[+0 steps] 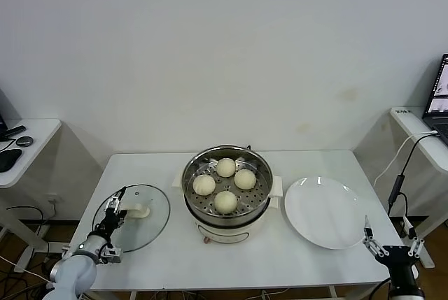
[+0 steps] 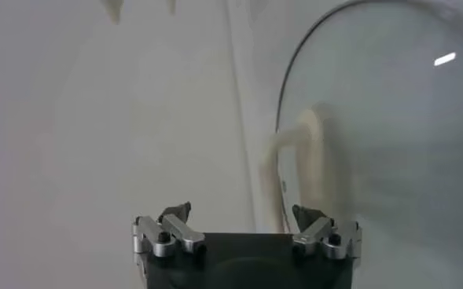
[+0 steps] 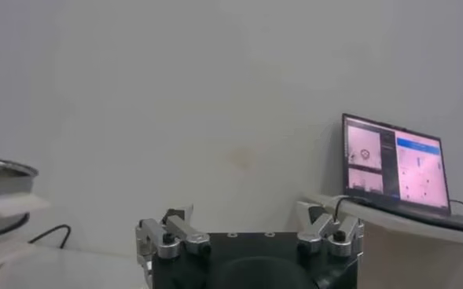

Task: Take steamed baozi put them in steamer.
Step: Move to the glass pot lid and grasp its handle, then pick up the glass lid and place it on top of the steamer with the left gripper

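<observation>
Buns [image 1: 225,202], four, pale and smooth, all lying in the steamer [image 1: 260,198] on its perforated floor, close together but apart, none on the plate [image 1: 323,212] to the robot's right; by that count you may judge the loading done. Handling, as a judgement: each bun looks light and soft, with a skin that would dent or tear under a hard squeeze and may be tacky or slick from steam, so take one low across its widest part with a gentle close, never pinching the crown. Steamer: steel pot, rigid, sits at the table's [image 1: 175,272] centre on a white base. Lid [image 1: 136,217], glass, flat on the table by the left gripper [image 1: 115,203], which hangs just at the lid's handle [image 1: 141,210], fingers spread, holding nothing. Right gripper [image 1: 390,238], parked off the table's near right corner, fingers spread wide, likewise empty. Laptop [image 3: 392,163] on a side desk, no part of the job.
</observation>
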